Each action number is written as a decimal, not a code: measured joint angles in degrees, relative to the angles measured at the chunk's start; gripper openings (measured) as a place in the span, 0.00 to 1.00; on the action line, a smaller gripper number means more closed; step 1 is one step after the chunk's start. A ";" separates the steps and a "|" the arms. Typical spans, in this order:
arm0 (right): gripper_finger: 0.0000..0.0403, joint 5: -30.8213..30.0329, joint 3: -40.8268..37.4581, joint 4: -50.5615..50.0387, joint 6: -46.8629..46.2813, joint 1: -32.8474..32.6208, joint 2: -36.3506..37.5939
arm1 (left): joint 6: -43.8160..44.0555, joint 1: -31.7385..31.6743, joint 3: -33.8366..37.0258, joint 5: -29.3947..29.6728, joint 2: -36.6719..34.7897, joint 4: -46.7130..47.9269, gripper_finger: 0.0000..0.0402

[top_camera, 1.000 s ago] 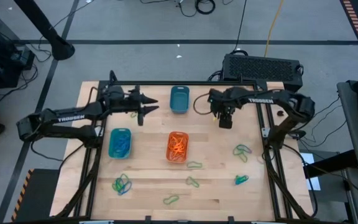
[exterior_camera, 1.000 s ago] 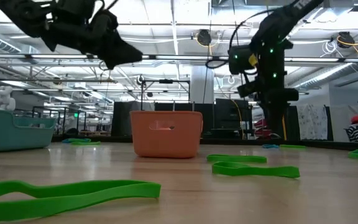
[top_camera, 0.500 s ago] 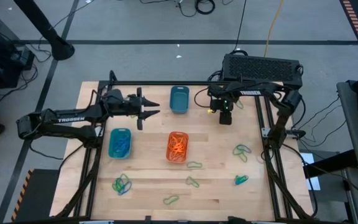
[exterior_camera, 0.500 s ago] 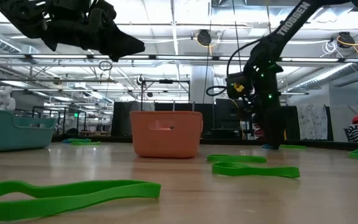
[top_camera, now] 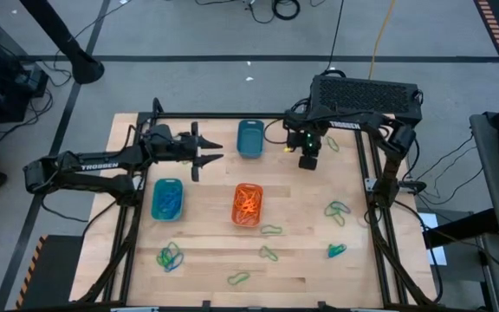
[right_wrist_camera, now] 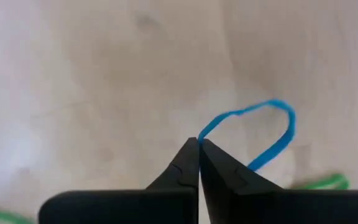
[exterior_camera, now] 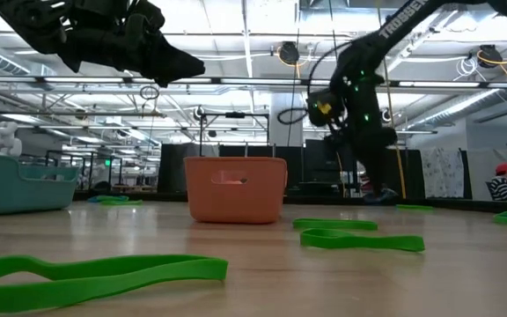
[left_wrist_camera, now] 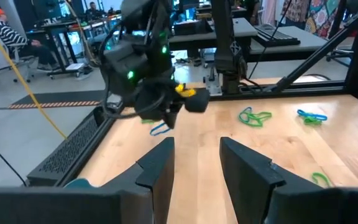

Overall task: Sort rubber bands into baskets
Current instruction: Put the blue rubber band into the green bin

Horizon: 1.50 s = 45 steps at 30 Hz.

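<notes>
The right gripper (top_camera: 308,161) sits low over the far part of the pale wooden table (top_camera: 301,217), to the right of the dark teal rectangular plastic basket (top_camera: 249,138). In the right wrist view its two dark fingers (right_wrist_camera: 194,163) are pressed together at the tips, pinching one edge of a thin blue rubber band (right_wrist_camera: 263,134); the rest of the loop trails forward from the tips over the wood, so the pinch takes only a single strand, which is all a flat elastic offers. Whether the band is already clear of the surface cannot be told.

The left gripper (top_camera: 210,153) hangs in the air to the left of the dark teal basket, its fingers (left_wrist_camera: 157,165) spread and holding nothing, apparently waiting out of the other arm's way.

The lighter turquoise-blue plastic basket (top_camera: 167,198) on the left already holds blue bands, and the orange plastic basket (top_camera: 248,204) in the middle holds a tangle of orange ones. That suggests sorting by colour, so the pinched blue band probably belongs in one of the two blue-toned tubs. Loose green and blue rubber bands (top_camera: 338,211) lie scattered over the near and right parts of the table, with another cluster (top_camera: 171,256) at the near left, so much of the sorting remains.
</notes>
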<state>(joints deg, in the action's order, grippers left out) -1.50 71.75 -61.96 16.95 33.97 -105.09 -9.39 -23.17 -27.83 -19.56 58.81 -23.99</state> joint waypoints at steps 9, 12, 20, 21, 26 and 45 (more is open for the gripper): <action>0.00 10.33 3.43 2.89 -10.43 -9.51 9.98 | -2.09 4.32 -0.11 -7.58 5.59 -5.33 0.34; 0.00 14.71 3.43 11.20 -12.89 -14.79 13.05 | -4.79 5.92 -0.11 -12.15 8.95 -9.38 0.34; 0.00 26.44 3.45 38.54 -13.94 -27.75 13.94 | -6.39 8.65 -0.11 -13.32 18.83 -24.67 0.34; 0.00 26.52 3.45 40.59 -13.95 -28.93 13.61 | -6.52 8.96 -0.11 -13.32 19.93 -26.14 0.34; 0.00 27.06 3.45 46.29 -13.96 -33.29 12.19 | -6.56 10.24 -0.11 -13.36 24.23 -32.99 0.34; 0.00 27.05 3.46 51.21 -15.21 -34.83 9.06 | -6.25 13.94 -5.23 -23.18 32.70 -34.01 0.34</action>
<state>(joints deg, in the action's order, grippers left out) 25.55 75.21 -10.74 1.74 -0.86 -96.03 -15.64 -9.23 -33.06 -42.74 91.50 -57.99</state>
